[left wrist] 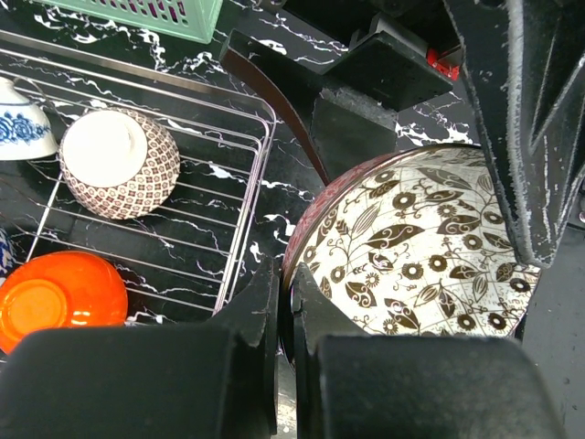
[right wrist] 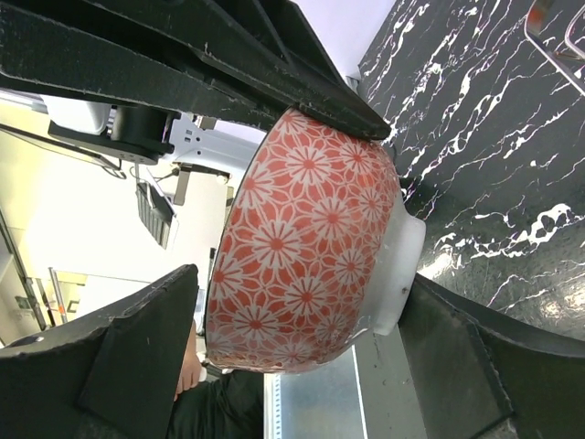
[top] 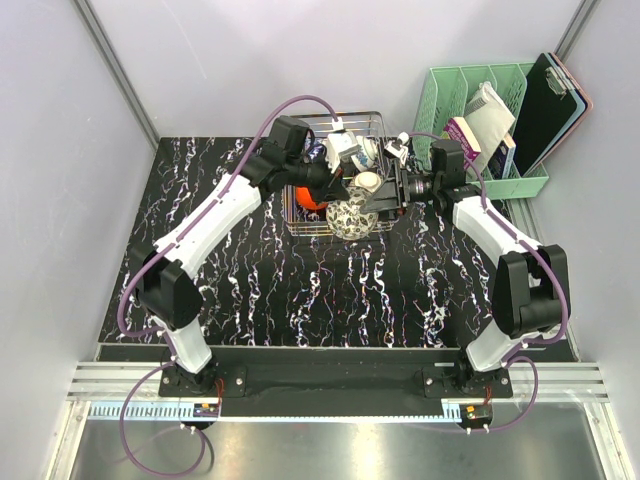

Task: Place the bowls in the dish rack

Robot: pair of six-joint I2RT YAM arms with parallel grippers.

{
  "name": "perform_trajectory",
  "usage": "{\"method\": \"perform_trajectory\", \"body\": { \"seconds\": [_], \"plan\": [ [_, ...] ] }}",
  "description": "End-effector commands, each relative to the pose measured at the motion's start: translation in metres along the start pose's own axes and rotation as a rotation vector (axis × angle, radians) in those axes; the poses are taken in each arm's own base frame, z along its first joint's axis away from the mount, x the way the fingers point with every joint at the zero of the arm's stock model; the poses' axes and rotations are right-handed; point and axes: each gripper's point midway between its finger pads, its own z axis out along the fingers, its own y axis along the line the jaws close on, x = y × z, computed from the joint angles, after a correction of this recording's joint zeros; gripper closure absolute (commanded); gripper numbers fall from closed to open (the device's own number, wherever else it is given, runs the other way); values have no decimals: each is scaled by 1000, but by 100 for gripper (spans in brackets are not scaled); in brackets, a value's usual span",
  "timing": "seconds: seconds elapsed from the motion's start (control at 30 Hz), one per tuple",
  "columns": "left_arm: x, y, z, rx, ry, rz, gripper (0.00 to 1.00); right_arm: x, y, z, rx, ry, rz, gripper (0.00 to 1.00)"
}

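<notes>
A bowl (left wrist: 430, 247), brown leaf pattern inside and red flower pattern outside (right wrist: 311, 229), hangs tilted on its side at the near right corner of the wire dish rack (top: 360, 115). My left gripper (left wrist: 285, 274) is shut on its rim. My right gripper (right wrist: 302, 311) is open, one finger against the white foot and the other a small gap off the mouth. In the rack (left wrist: 260, 155) lie an upside-down net-pattern bowl (left wrist: 119, 163), an orange bowl (left wrist: 59, 291) and a blue-and-white bowl (left wrist: 18, 123). In the top view the grippers (top: 345, 200) (top: 385, 197) meet at the held bowl (top: 350, 218).
A mint-green slotted organiser (top: 440, 90) with books and a dark clipboard (top: 550, 100) stands right of the rack, close behind my right arm. The black marbled table (top: 300, 300) runs toward the arm bases. Grey walls close in the left and back.
</notes>
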Motion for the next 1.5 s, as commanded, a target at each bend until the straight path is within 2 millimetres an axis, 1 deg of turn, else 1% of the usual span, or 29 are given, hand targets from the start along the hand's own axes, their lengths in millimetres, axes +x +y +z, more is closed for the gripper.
{"method": "perform_trajectory", "body": {
  "seconds": [0.0, 0.17, 0.37, 0.57, 0.6, 0.67, 0.7, 0.77, 0.93, 1.0, 1.03, 1.17, 1.23, 1.37, 1.43, 1.47],
  "plan": [
    [-37, -7, -13, -3, -117, 89, 100, 17, 41, -6, -149, 128, -109, 6],
    [-39, -8, -15, -9, -127, 93, 100, 24, 46, -9, -183, 160, -130, 4],
    [-44, -3, -24, -50, -152, 99, 100, 24, 51, -10, -202, 177, -138, 5],
    [-55, 0, -41, -113, -185, 122, 100, 17, 55, -11, -197, 171, -143, 6],
    [-58, 0, -47, -124, -194, 125, 100, 17, 55, -11, -195, 169, -144, 7],
    [-57, 1, -49, -133, -197, 126, 100, 15, 56, -10, -189, 163, -147, 7],
    [-57, 1, -53, -139, -203, 129, 100, 14, 57, -10, -188, 162, -152, 8],
    [-54, 2, -52, -139, -200, 125, 100, 13, 58, -10, -186, 160, -153, 10],
    [-51, 1, -51, -127, -204, 115, 100, 8, 64, -10, -181, 154, -175, 22],
    [-51, 0, -49, -119, -205, 110, 100, 5, 67, -9, -174, 145, -190, 20],
    [-51, 1, -49, -117, -205, 109, 100, 3, 68, -9, -170, 141, -198, 15],
    [-53, 1, -48, -116, -207, 105, 100, 0, 67, -7, -170, 141, -199, 13],
    [-51, 1, -48, -113, -205, 101, 100, -1, 64, -6, -163, 134, -199, 10],
    [-51, 2, -47, -113, -205, 98, 100, 1, 64, -1, -168, 144, -201, 13],
    [-52, 1, -46, -110, -207, 99, 100, 0, 62, 0, -162, 137, -203, 11],
    [-53, 1, -47, -109, -208, 98, 100, -1, 61, 0, -161, 136, -204, 9]
  ]
}}
